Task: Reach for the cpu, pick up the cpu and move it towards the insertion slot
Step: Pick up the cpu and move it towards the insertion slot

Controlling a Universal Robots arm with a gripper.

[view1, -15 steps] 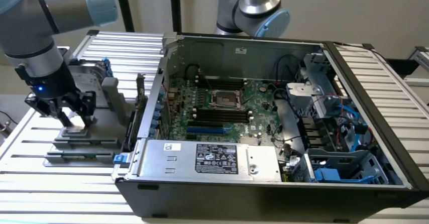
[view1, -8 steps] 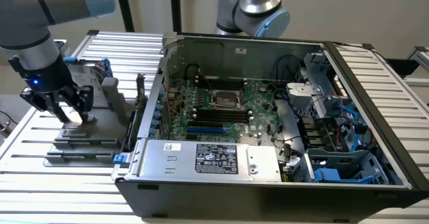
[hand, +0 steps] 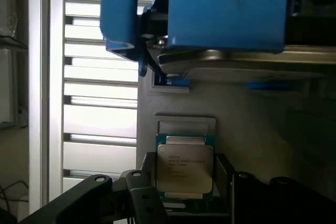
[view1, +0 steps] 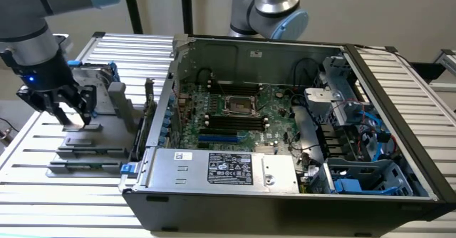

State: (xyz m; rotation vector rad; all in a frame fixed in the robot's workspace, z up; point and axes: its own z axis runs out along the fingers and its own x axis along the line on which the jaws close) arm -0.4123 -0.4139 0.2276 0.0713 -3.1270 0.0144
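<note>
End effector [view1: 74, 120] low at cpu [hand: 185, 167], chip centred beneath; grasped or released, cannot tell.

An open black computer case [view1: 285, 212] sits on a slatted metal table [view1: 57, 216], a grey fixture [view1: 85, 153] beside it.

1. Your cpu [hand: 185, 167] has a pale silver-grey top with dark printed lettering and a green border.
2. The insertion slot [view1: 241, 104] is a shiny silver frame around a dark centre, on a green motherboard [view1: 278, 100].
3. The memory slots [view1: 235, 121] are black; the expansion slot [view1: 217, 139] is blue.
4. Your claw [view1: 75, 121] is black, and a small blue light [view1: 29, 79] glows on the wrist.
5. The bench [view1: 42, 206] is silver-white, ribbed with parallel slats.
6. The hard drive frame [hand: 226, 9] is bright blue.
7. The power supply [view1: 178, 168] is silver, its label [view1: 229, 170] black with white print.
</note>
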